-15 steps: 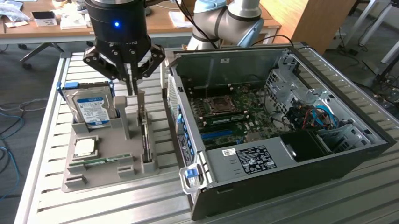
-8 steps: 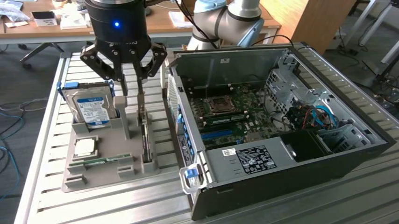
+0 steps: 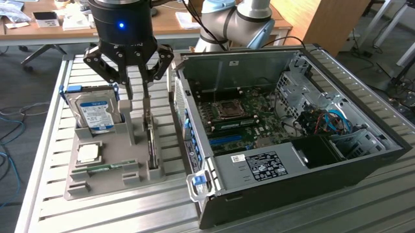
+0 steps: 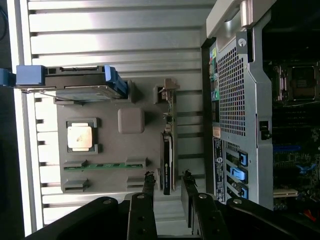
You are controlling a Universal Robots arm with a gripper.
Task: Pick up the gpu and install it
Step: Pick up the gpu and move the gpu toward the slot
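The gpu (image 3: 153,143) is a thin dark card standing on its edge in a slot of the grey holder tray (image 3: 110,187), next to the computer case. In the wrist view the gpu (image 4: 167,160) shows edge-on, with its silver bracket (image 4: 170,92) at the far end. My gripper (image 3: 139,99) hangs well above the card. It is open, and its fingers (image 4: 148,186) stand above the card's edge without touching it. Nothing is held in the gripper (image 4: 167,184).
The open computer case (image 3: 363,165) lies at the exterior view's right, motherboard (image 3: 243,119) exposed, blue slot tabs (image 4: 240,175) near its rear panel. The tray also holds a blue-labelled hard drive (image 3: 96,114), a processor (image 3: 87,153) and a green memory stick (image 3: 107,168). Everything rests on a slatted metal table (image 3: 116,213).
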